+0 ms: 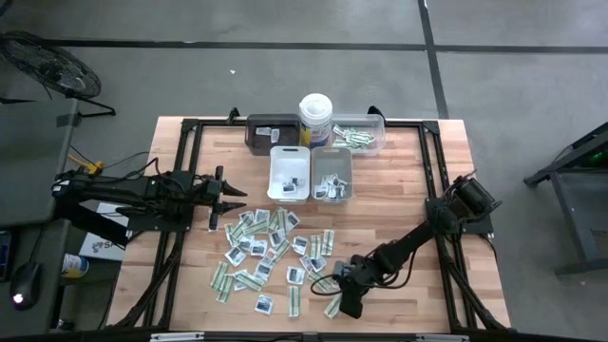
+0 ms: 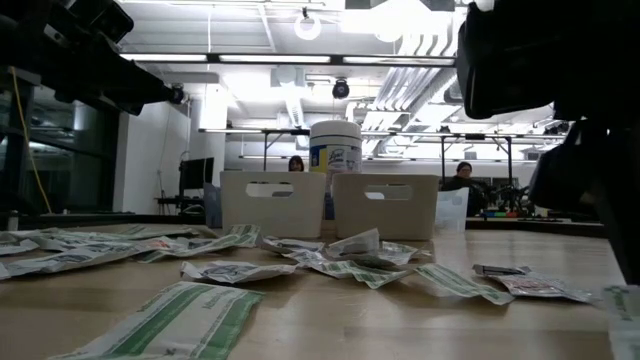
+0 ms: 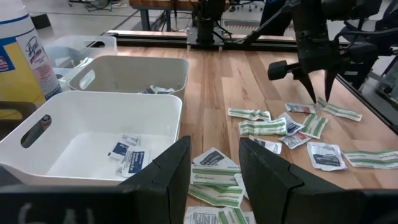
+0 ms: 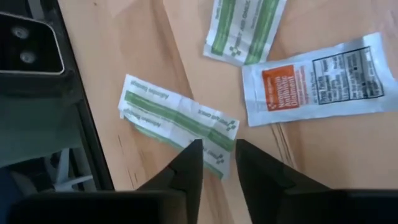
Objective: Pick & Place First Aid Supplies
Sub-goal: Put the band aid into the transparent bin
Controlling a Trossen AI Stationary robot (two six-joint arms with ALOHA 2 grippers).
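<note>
The first aid supplies (image 1: 271,249), white sachets and green-and-white strips, lie flat and scattered across the middle of the wooden table. My right gripper (image 1: 340,296) is down among those near the front edge. In its wrist view my right gripper (image 4: 217,149) stands narrowly open over one end of a green-and-white strip (image 4: 168,115). An orange-marked sachet (image 4: 311,78) and another strip (image 4: 245,28) lie beside it. My left gripper (image 1: 237,201) waits open at the table's left, above the pile, with nothing between its fingers. My right gripper comes slanting down from above onto the strip near one end (image 4: 216,160). One fingertip (image 4: 191,158) is over the strip's body, the other (image 4: 244,158) at its end edge, and a little of the strip shows in the gap. The strip lies flat on the table. Whether it is pinched I cannot tell.
At the far side stand a white tray (image 1: 290,174) with a few sachets, a grey tray (image 1: 332,176), a dark tray (image 1: 271,133), a clear tray (image 1: 361,133) and a tall white canister (image 1: 315,119). Black frame rails (image 1: 446,237) run along both sides.
</note>
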